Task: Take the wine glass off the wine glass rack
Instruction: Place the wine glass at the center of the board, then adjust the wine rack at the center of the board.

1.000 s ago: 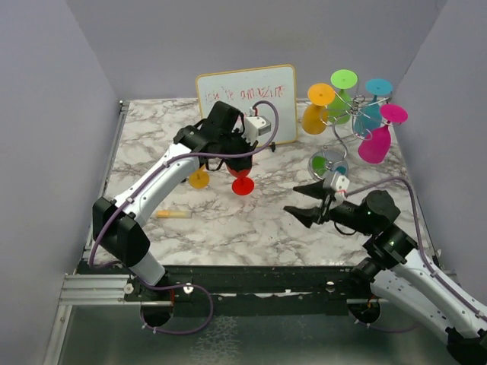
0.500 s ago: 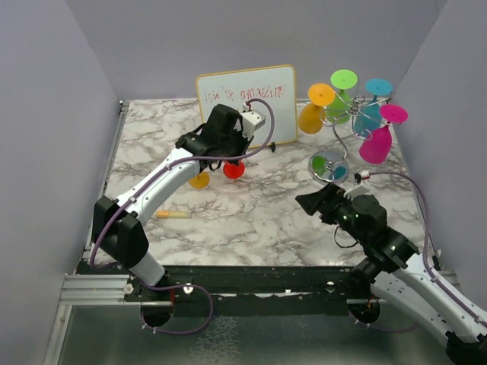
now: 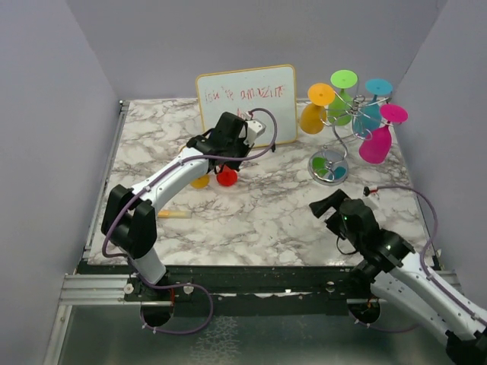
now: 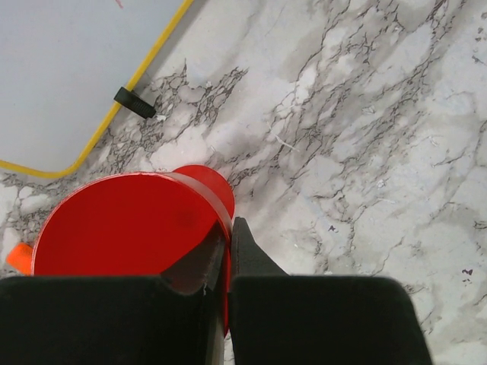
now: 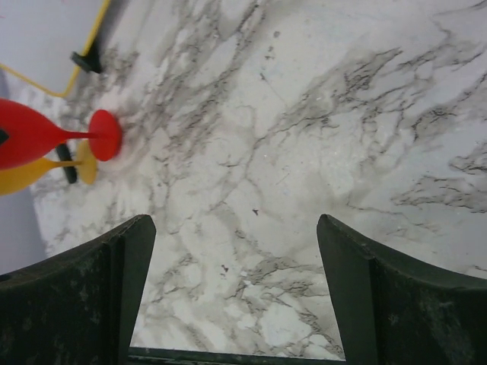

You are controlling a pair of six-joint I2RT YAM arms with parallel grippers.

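Observation:
A red wine glass is off the rack, in front of the whiteboard. My left gripper is shut on it. In the left wrist view the fingers pinch the red bowl's rim. The right wrist view shows the red glass with its foot at or just above the marble. The wine glass rack, a silver wire stand, stands at the back right with orange, green, teal and pink glasses hanging on it. My right gripper hovers open and holds nothing, near the front right.
A yellow glass stands just left of the red one. A yellow-framed whiteboard stands behind them. A yellow marker lies on the marble at the front left. Grey walls close in the table.
My left arm carried the red glass leftward, next to the yellow glass. My right arm drew back toward the near edge and its jaws spread wider.

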